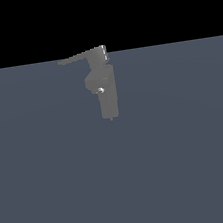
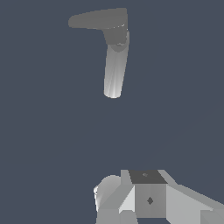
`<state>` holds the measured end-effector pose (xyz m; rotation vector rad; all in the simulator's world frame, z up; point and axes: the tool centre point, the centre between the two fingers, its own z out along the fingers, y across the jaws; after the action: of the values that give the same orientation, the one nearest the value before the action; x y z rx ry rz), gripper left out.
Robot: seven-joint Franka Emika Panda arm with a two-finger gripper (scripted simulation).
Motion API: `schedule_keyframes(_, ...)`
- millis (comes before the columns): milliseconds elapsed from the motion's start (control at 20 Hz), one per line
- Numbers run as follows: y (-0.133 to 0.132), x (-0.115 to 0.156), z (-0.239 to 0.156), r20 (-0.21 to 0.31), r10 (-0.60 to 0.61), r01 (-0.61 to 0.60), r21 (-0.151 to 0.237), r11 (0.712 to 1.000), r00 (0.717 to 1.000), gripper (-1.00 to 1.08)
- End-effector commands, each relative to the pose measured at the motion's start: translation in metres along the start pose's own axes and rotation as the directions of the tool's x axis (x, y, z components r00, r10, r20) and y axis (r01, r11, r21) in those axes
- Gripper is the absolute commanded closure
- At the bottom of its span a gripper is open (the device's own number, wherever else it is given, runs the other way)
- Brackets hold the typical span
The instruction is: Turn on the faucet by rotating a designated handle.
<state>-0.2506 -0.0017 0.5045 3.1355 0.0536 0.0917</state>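
A small matte grey blocky faucet [image 1: 105,91] stands in the upper middle of the exterior view, rising from a flat slate-blue surface [image 1: 55,192] that fills the lower part of that frame under a black band. Its stepped body carries a tiny shiny round stud [image 1: 100,90] on its front and ends in a thin pin tip [image 1: 111,118] at the bottom. From the blocky cap at its top, a thin, flat, tapering grey handle [image 1: 77,57] reaches out toward the exterior view's left, tilted slightly downward at its far end.

No part of the arm shows in the exterior view. In the wrist view, the faucet [image 2: 116,65] appears in the upper middle of the frame as a pale rounded column, with the handle [image 2: 96,19] sweeping off from its cap as a broad grey blade. The glossy white and grey gripper [image 2: 144,199] sits at the bottom edge of that frame, well apart from the faucet, with bare slate-blue surface [image 2: 43,131] between them. It touches nothing and holds nothing. Only the blocky body of the gripper is visible; the fingertips cannot be made out clearly, so I cannot tell whether the jaws are apart or together.
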Motion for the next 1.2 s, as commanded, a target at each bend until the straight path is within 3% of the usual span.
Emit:
schedule_keyframes(0, 0.0, 0.0, 0.0, 0.0, 0.0, 0.0, 0.0, 1.0, 1.0, 1.08)
schedule_keyframes(550, 0.017, 0.008, -0.003, -0.014, 0.045, -0.046, -0.018, 0.999, 0.999, 1.08)
schedule_keyframes(1150, 0.014, 0.029, -0.002, 0.008, 0.13, -0.13, 0.022, 0.991, 0.992, 1.08)
